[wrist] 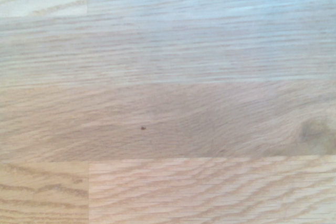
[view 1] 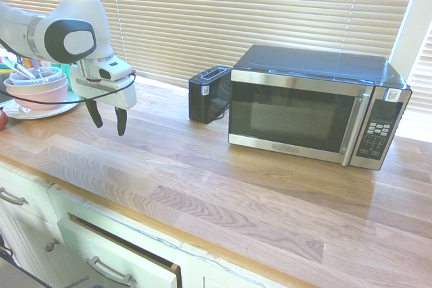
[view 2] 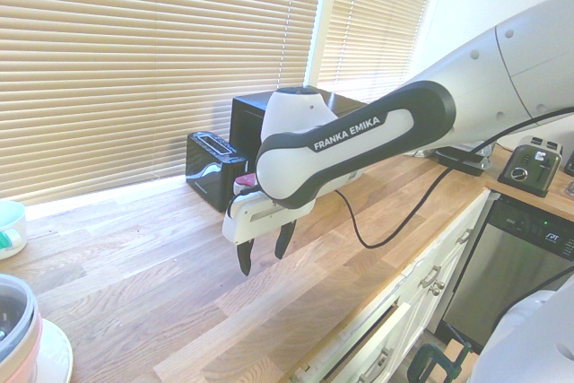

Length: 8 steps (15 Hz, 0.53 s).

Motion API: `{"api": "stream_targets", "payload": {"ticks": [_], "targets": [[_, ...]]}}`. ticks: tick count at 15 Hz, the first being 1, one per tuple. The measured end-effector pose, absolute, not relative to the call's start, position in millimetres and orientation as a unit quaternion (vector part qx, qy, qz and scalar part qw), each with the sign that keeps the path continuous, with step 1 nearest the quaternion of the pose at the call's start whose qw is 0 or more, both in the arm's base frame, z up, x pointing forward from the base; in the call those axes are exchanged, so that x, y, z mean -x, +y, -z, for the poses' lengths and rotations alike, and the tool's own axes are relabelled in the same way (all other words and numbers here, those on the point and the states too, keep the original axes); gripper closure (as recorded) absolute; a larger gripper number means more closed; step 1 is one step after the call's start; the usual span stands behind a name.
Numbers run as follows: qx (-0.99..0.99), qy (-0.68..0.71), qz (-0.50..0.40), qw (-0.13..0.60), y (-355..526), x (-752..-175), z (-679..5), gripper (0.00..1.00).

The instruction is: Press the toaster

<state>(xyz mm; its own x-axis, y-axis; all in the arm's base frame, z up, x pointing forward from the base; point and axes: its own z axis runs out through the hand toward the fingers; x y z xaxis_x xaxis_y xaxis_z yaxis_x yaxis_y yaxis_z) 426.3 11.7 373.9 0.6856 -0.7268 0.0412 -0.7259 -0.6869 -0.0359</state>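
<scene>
The small black toaster [view 1: 208, 92] stands upright at the back of the wooden counter, right beside the microwave's left side; it also shows as a black box [view 2: 213, 168] under the blinds. My gripper [view 1: 108, 119] hangs above the counter well to the left of the toaster, pointing straight down, its two dark fingers apart and empty. From the other side the gripper [view 2: 265, 251] hovers in front of the toaster, nearer the counter's front edge. The wrist view shows only bare wood grain [wrist: 168, 108].
A large steel-and-black microwave [view 1: 314, 106] fills the counter's right part. Stacked bowls on a plate [view 1: 37, 92] stand at the far left. A drawer [view 1: 121, 257] below the counter is pulled partly out. A second, silver toaster [view 2: 531, 166] sits on another counter.
</scene>
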Motion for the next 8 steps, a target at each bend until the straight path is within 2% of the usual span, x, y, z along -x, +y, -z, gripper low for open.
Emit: {"api": "stream_targets", "payload": {"ticks": [8], "targets": [[0.926, 0.376, 0.046, 0.015, 12.2, -431.8, -379.5, 0.0]]}}
